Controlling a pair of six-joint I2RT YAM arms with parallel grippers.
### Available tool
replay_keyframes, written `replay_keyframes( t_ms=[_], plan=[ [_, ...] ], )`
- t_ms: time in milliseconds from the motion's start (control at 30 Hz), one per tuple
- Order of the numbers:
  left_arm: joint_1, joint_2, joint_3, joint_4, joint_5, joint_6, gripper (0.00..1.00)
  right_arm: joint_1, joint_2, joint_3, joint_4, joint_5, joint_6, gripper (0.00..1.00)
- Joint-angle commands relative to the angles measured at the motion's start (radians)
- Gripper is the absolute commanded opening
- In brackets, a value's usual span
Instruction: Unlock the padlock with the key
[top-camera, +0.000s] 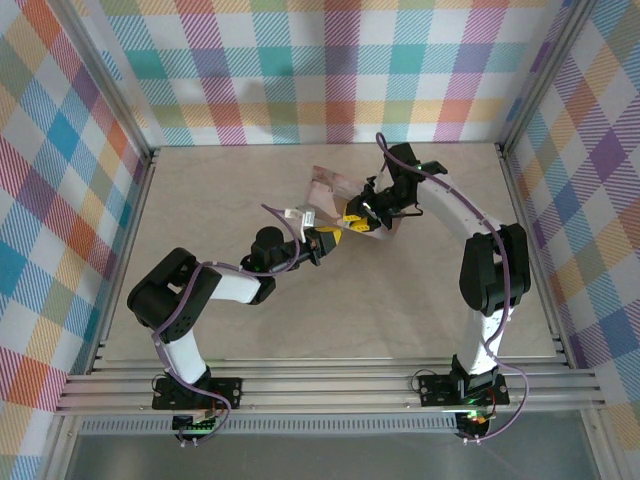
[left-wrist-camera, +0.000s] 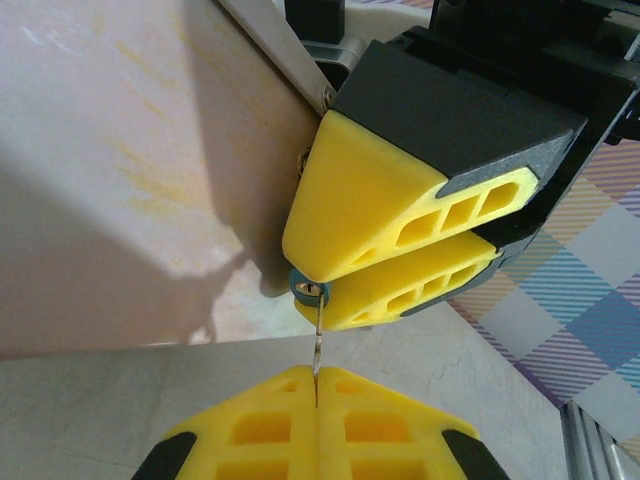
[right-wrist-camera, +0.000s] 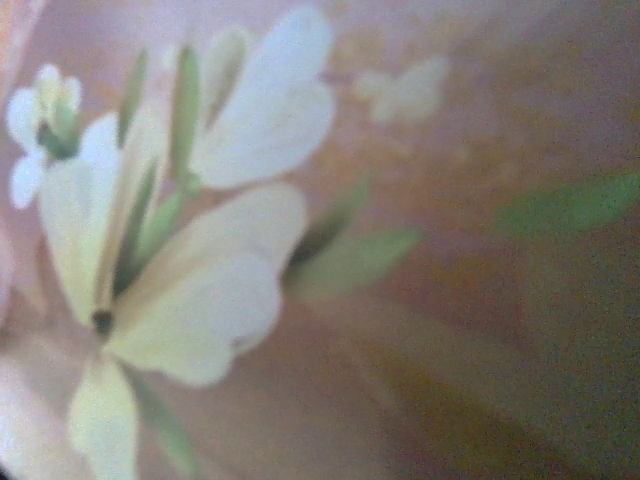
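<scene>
**Item: key at keyway — insertion and turn**

**Left gripper** (left-wrist-camera: 316, 388): fingers pressed fully together on the key (left-wrist-camera: 317, 350), pinching its thin blade edge-on, with the blade pointing straight up at the lock.

**Right gripper** (left-wrist-camera: 340, 283): the yellow fingers are closed to a narrow gap and clamp the padlock (left-wrist-camera: 299, 286). Only a sliver of its blue-teal body and the keyhole face peek out at the fingertips.

**Location:** the padlock is held off the table (left-wrist-camera: 150, 400), just in front of the pink box (left-wrist-camera: 120, 180). From the top view the two grippers meet tip to tip near the middle of the table.

**Condition:** the key tip sits at the keyhole mouth. You cannot tell how deep it has gone.

**Handling, as judged:**
- Line the blade up with the keyway before you push, because a thin blade held this far out will likely bend or slip if it is angled.
- Advance slowly until it seats, then rotate the left wrist alone.
- Let the right grip hold firm so the lock does not twist along with the key.
</scene>
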Motion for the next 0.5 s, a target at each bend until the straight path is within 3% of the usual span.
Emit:
replay_keyframes(
  t_ms=[0,467],
  plan=[
    [-0.022,-0.004,0.025,0.075,0.008,-0.004,0.00,0.004,0.006,0.027,-0.012,-0.088,0.013,0.00],
    [-0.021,-0.019,0.013,0.089,-0.055,-0.001,0.00,0.004,0.004,0.018,-0.025,-0.091,-0.003,0.00]
  ],
)
